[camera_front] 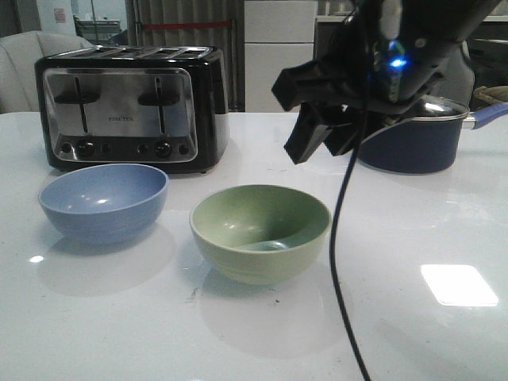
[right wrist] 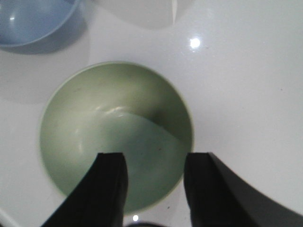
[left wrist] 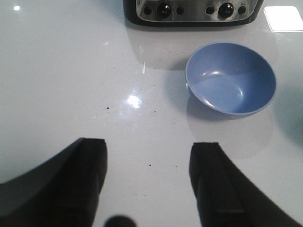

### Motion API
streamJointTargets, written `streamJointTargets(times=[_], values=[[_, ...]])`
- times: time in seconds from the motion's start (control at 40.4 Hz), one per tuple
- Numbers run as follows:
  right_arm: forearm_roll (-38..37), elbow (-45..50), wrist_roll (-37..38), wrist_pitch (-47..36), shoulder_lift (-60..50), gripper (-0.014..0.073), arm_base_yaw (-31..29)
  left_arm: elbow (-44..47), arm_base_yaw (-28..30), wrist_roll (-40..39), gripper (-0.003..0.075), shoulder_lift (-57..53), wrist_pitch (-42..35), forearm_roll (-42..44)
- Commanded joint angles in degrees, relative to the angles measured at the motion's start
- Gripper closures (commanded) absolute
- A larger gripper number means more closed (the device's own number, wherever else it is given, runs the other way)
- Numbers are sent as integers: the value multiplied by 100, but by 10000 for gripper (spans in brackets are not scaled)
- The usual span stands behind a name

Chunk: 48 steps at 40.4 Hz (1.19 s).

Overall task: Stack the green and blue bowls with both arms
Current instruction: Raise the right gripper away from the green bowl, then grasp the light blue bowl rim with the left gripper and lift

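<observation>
The pale green bowl (camera_front: pixel 260 230) stands upright and empty on the white table, right of the periwinkle blue bowl (camera_front: pixel 104 200), also upright and empty. My right gripper (camera_front: pixel 321 135) hangs open in the air above the green bowl's far right side. In the right wrist view the green bowl (right wrist: pixel 113 127) lies below the open fingers (right wrist: pixel 111 182), with the blue bowl (right wrist: pixel 33 21) beyond it. My left gripper (left wrist: pixel 149 156) is open and empty over bare table, apart from the blue bowl (left wrist: pixel 230 78). The left arm does not show in the front view.
A black and silver toaster (camera_front: pixel 131 107) stands behind the blue bowl and also shows in the left wrist view (left wrist: pixel 191 10). A dark navy lidded pot (camera_front: pixel 413 135) stands at the back right. A black cable (camera_front: pixel 341 262) hangs from the right arm across the table's right front.
</observation>
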Motion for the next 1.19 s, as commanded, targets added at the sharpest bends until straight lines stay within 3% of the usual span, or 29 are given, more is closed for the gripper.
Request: streamJointTargets(times=[0.0,0.198,0.421,0.569,0.915,0.965,1.014,1.163], values=[[-22,331,-236,-290,-968,181,146,-206,2,-4,267,7,-380,-48],[-22,1465,-236,84,-2908,181,169,-206,-27,-4,267,136,-380,-141],[-22,1853,-236,661,-4191,181,169,-289,-845,9,260,1189,-932,-142],[-22,1853,-236,661,-4261,181,169,-856,-919,-4,123,2438,-1087,-210],[-22,1853,-236,661,-4261,181,169,-2724,-919,-4,147,5728,-1337,-210],[-22,1853,-236,661,-4261,181,169,-2865,-919,-4,194,5960,-1405,-210],[-22,1853,-236,661,-4261,181,169,-2976,-919,-4,288,6127,-1403,-210],[-22,1853,-236,661,-4261,181,169,-3036,-919,-4,626,6188,-1209,-210]])
